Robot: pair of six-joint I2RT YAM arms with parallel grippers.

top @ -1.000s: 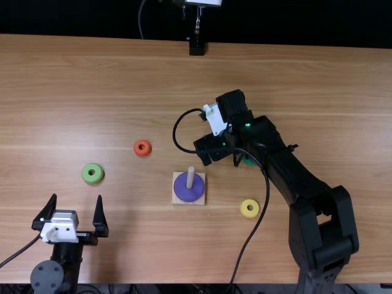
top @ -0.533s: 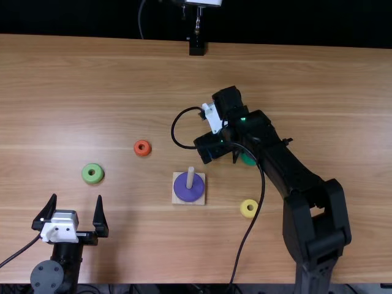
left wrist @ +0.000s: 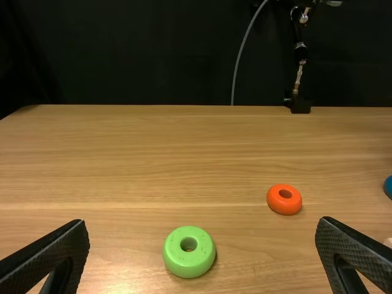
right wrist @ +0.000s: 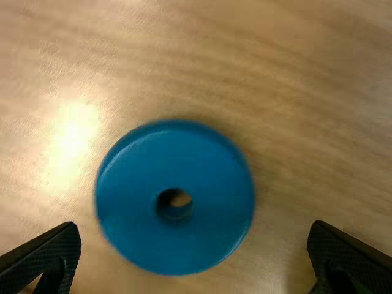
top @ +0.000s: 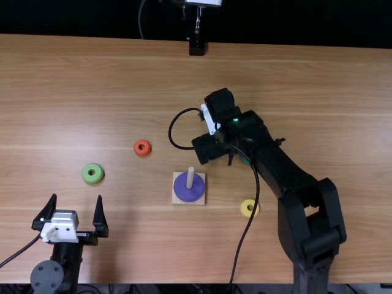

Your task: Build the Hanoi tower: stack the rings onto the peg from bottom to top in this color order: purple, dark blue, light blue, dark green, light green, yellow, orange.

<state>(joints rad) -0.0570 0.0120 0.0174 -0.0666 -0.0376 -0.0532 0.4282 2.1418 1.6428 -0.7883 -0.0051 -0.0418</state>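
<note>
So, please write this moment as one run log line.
tower: purple ring on peg; right gripper: open, over blue ring; left gripper: open, empty; orange ring, light green ring, yellow ring: unstacked

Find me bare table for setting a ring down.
Bare wood separates the light green ring from the orange ring, and more stretches beyond both toward the table's far edge. It's crowded around the right gripper, above the blue ring, with the wooden peg base and yellow ring nearby.

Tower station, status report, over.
Left gripper open, empty. Right gripper open above blue ring, not gripping. Purple ring on peg. Cable partly hides yellow ring.
</note>
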